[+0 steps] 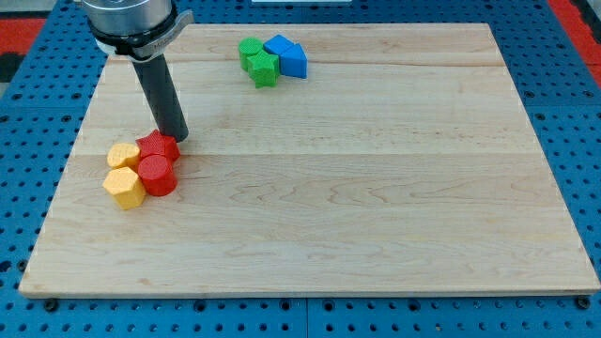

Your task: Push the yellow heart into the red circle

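A red circle block (157, 175) sits at the board's left. A second red block (156, 147), star-like, touches it from above. A yellow block (122, 155), likely the heart, lies against their left side. Another yellow block (124, 188), hexagon-shaped, touches the red circle's lower left. My tip (176, 137) stands at the upper right edge of the upper red block, touching or nearly touching it. The dark rod rises from there to the view's top left.
A cluster at the board's top centre holds two green blocks (258, 60) and two blue blocks (287, 56), pressed together. The wooden board (376, 188) lies on a blue pegboard surface.
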